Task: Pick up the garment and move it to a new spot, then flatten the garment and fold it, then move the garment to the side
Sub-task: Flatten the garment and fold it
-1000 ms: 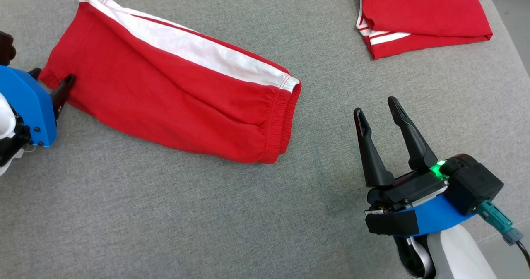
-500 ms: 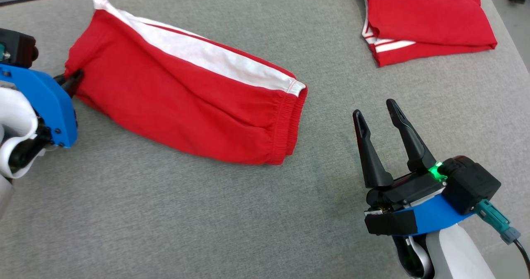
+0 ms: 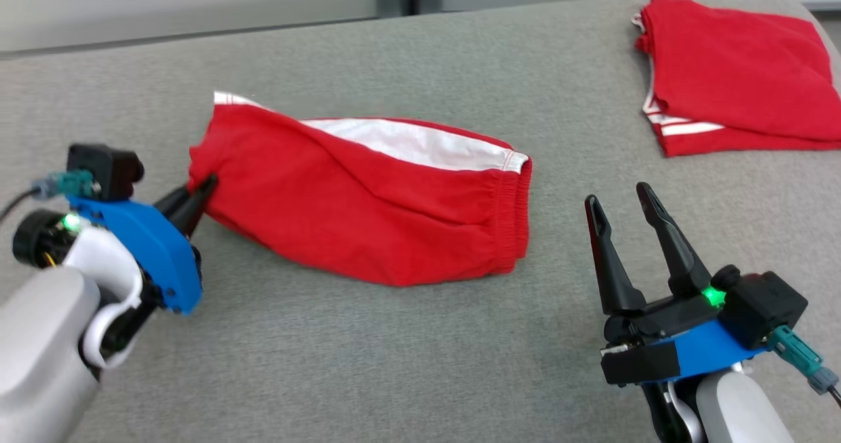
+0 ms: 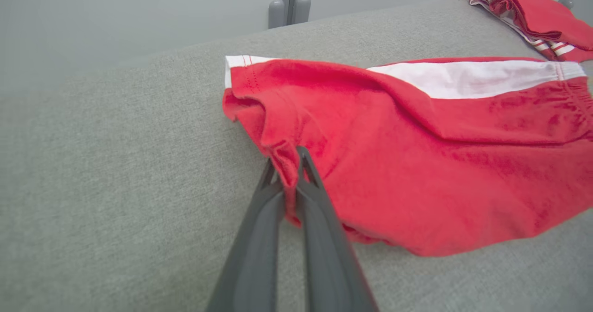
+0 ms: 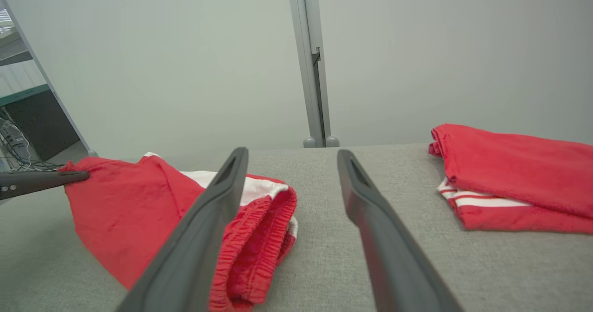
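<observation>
- garment (image 3: 368, 213): red shorts with a white side stripe, centre-left of the head frame, left end held up off the grey worktop (image 3: 394, 364) and bunched
- left pincer (image 3: 205, 188): pinching the garment's left-end hem, fingers pressed onto the cloth
- right pincer (image 3: 617, 193): spread, lower right, apart from the waistband end
- red folded cloth (image 3: 736, 81): upper right of frame
</observation>
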Motion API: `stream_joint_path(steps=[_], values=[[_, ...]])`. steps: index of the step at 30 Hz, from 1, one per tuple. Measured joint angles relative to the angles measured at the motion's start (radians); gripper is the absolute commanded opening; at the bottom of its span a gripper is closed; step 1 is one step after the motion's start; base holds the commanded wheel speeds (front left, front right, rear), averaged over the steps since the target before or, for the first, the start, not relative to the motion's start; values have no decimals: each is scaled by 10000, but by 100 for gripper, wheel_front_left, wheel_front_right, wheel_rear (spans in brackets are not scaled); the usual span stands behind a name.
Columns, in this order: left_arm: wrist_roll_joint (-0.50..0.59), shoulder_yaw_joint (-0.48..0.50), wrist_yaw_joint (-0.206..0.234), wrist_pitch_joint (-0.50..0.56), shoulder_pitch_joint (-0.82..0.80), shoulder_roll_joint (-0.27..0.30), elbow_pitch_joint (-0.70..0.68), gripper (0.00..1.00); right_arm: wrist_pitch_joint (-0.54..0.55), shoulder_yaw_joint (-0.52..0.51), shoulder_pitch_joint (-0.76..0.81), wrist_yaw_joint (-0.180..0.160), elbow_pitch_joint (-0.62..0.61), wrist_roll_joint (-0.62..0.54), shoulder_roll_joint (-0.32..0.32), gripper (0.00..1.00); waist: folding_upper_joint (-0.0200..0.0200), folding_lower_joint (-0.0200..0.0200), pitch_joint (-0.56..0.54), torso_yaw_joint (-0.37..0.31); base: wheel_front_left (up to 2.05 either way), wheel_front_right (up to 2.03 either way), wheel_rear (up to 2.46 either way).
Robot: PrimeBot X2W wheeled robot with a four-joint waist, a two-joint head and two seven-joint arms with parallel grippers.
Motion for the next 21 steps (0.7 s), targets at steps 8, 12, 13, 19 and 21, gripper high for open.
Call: stream_joint_path(steps=[8, 12, 13, 19, 21], values=[[-174, -102, 681, -583, 1477, 4, -999, 0, 293, -332, 413, 0, -138, -17, -42, 100, 0, -1, -408, 705, 0, 0, 0], [-272, -146, 959, -740, 2067, 61, -1429, 0, 426, -443, 527, 0, -238, -27, -61, 100, 0, 0, -435, 904, 0, 0, 0], [-282, -153, 1043, -771, 2199, 69, -1555, 0, 462, -458, 533, 0, -272, -48, -65, 100, 0, 0, -435, 928, 0, 0, 0], [-418, -138, 1377, -982, 2775, 167, -1898, 0, 543, -539, 669, 0, -362, -52, -104, 100, 0, 0, -415, 1013, 0, 0, 0], [-376, -105, 1522, -1198, 2811, 127, -1891, 100, 573, -539, 685, 0, -368, -52, -104, 100, 0, 0, -418, 1018, 0, 0, 0]])
